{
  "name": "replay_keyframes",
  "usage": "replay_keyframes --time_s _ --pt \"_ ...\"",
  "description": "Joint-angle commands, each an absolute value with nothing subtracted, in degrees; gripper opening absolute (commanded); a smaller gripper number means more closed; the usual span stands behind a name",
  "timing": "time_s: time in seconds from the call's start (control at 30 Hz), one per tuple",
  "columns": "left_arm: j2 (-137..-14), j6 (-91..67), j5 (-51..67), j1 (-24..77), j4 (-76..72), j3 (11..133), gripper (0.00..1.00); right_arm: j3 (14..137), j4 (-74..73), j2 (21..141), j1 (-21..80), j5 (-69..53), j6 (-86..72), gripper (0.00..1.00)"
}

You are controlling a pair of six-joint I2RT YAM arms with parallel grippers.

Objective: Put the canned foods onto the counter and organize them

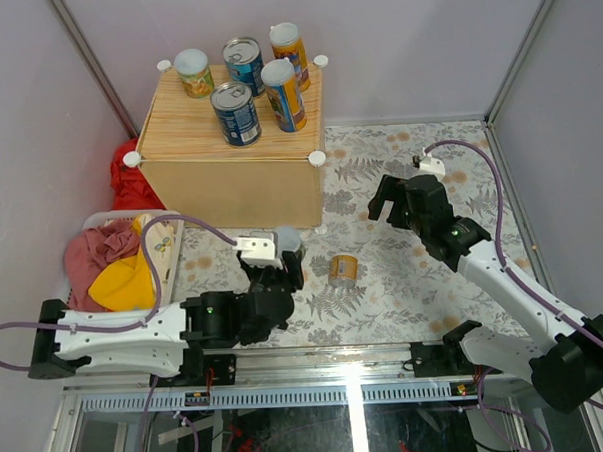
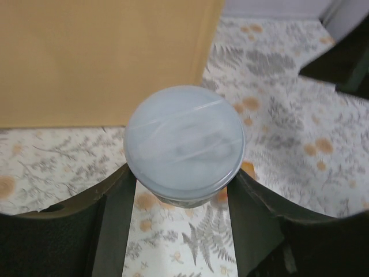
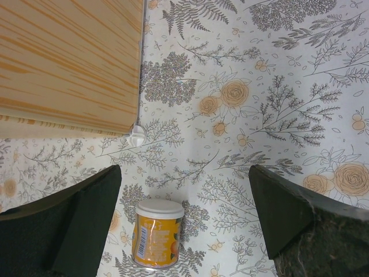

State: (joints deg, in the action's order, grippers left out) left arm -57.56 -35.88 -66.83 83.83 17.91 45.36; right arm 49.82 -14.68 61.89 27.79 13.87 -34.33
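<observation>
The counter [image 1: 176, 111] is a light-wood box with a striped top. Five cans stand on it: a green-yellow one [image 1: 194, 74], two blue ones [image 1: 244, 66] [image 1: 237, 115] and two tall orange-and-blue ones [image 1: 290, 49] [image 1: 285, 96]. My left gripper [image 1: 286, 255] is shut on a can with a pale lid [image 2: 183, 138], held upright above the floral mat in front of the counter. A small orange can [image 1: 343, 269] lies on the mat; it also shows in the right wrist view [image 3: 157, 235]. My right gripper [image 1: 385, 197] is open and empty above the mat, with its jaws wide apart [image 3: 184, 179].
A white basket [image 1: 166, 220] with red and yellow clothes stands at the left, beside the counter. A red cloth [image 1: 127, 179] lies behind it. The counter's front wall [image 2: 98, 57] is close ahead of the left gripper. A white foot knob [image 3: 137, 136] marks the counter's corner.
</observation>
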Motion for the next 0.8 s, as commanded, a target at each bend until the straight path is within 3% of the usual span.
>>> replay_keyframes --time_s 0.0,0.17,0.33,0.77 --pt "-55.1 -25.3 -76.5 80.0 15.3 52.0 0.00 50.8 -12.0 62.1 27.5 13.0 -34.5 1.00" --pt "-54.4 -7.6 -68.8 70.0 1.9 59.2 0.00 50.4 -11.5 62.2 27.5 12.0 -34.8 1.00" --pt "-60.7 3.3 -59.0 58.3 -1.4 72.6 0.00 49.8 -11.2 61.9 27.6 11.3 -35.1 1.00" --pt "-77.3 10.1 -44.7 42.0 -0.7 107.0 0.00 48.5 -10.3 60.1 27.6 11.1 -35.3 1.00"
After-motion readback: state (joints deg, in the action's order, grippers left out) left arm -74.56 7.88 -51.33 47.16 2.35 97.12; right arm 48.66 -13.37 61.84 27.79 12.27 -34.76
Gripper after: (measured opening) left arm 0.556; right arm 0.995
